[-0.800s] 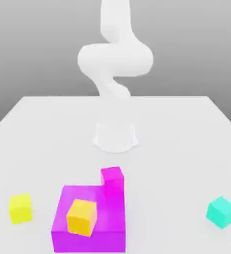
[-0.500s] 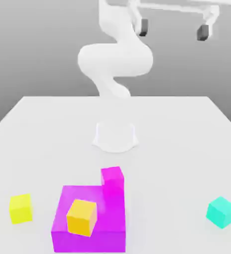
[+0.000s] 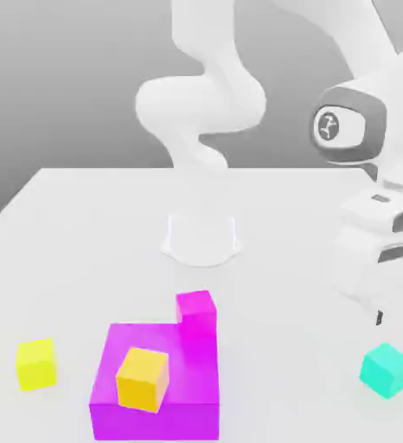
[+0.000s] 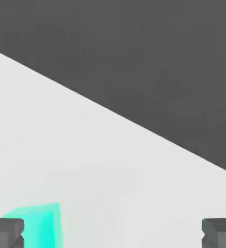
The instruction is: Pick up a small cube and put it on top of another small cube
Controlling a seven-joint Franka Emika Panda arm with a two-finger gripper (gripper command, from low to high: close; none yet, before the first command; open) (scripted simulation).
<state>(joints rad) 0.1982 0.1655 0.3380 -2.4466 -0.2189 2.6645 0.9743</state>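
Observation:
The small teal cube [image 3: 386, 369] rests on the white table near the exterior view's right front corner. My gripper [image 3: 399, 310] hangs just above and slightly behind it, with a small gap between them. In the hand view the gripper [image 4: 113, 233] is open, its two dark fingertips [image 4: 6, 232] far apart, and the teal cube [image 4: 37, 225] lies close to one fingertip, off the middle of the gap. Nothing is held. An orange cube [image 3: 143, 378] sits on the low step of a magenta block [image 3: 196, 381]. A yellow cube [image 3: 36, 362] lies on the table at the exterior view's left.
The magenta block has a taller post [image 3: 196, 316] at its back corner. The arm's round base [image 3: 202, 238] stands mid-table. Beyond the cube, the hand view shows the table edge [image 4: 134, 127] running diagonally against dark ground.
The arm has swung down from the top of the exterior view to low on the right, bringing the open gripper just over the teal cube. The cubes have not moved.

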